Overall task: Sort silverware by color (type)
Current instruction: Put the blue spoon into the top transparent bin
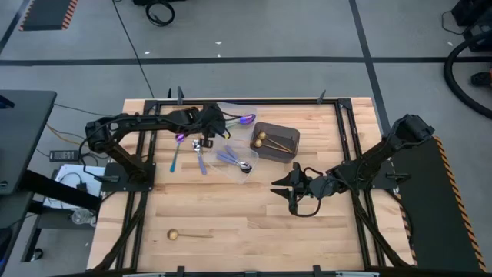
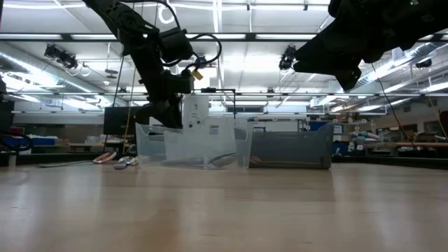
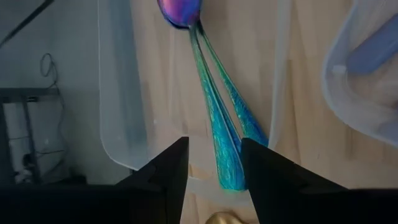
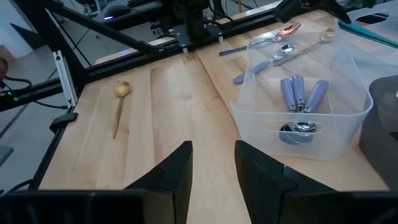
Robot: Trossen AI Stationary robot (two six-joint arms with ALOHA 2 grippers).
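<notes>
Two iridescent spoons with teal handles [image 3: 217, 106] lie side by side in a clear tub [image 3: 118, 112] at the table's far side, their purple bowls [image 1: 246, 119] pointing right. My left gripper [image 3: 214, 146] [image 1: 223, 125] hovers open over that tub, one finger on either side of the handle ends. Three lavender-handled spoons [image 4: 301, 93] lie in a second clear tub [image 1: 234, 158]. Gold spoons [image 1: 265, 140] lie in the dark bin [image 1: 286, 135]. My right gripper [image 1: 278, 187] [image 4: 213, 149] hangs open over bare wood right of centre.
Loose on the wood left of the tubs lie a teal-handled spoon [image 1: 177, 151] and a lavender-handled one [image 1: 201, 156]. One gold spoon [image 1: 184, 234] [image 4: 119, 102] lies alone near the front left. Black frame rails [image 1: 143, 223] run along the table's sides.
</notes>
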